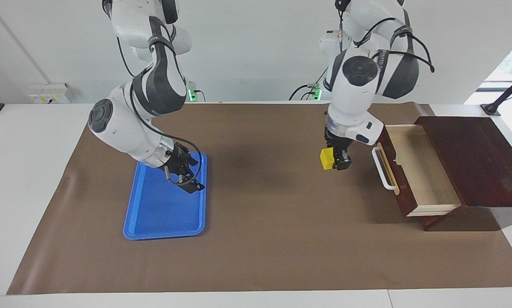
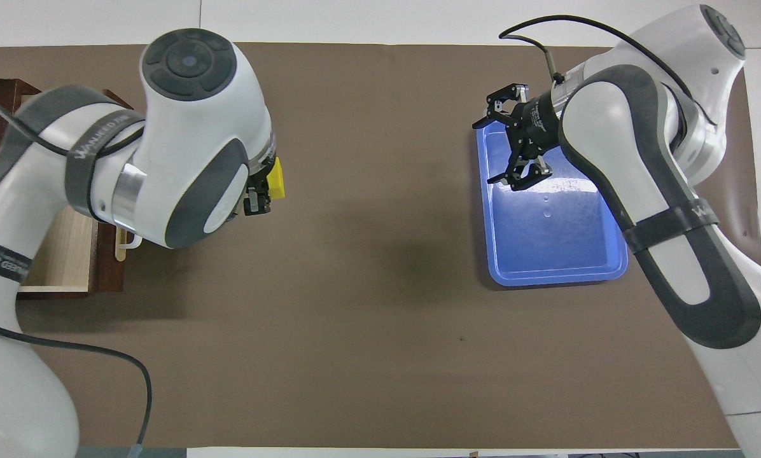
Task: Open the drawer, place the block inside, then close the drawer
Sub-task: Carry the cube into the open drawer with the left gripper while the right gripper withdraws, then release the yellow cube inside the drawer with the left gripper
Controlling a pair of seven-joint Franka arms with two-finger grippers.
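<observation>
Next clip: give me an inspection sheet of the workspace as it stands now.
Surface: brown mat on a white table.
Job's things: drawer pulled open, nothing seen inside; block held in the air over the mat in front of the drawer.
Clutter: blue tray at the right arm's end.
Grippers: left gripper shut on the block; right gripper open over the tray, holding nothing.
Cables: black leads along both arms.
Surroundings: white wall; socket box on it.
</observation>
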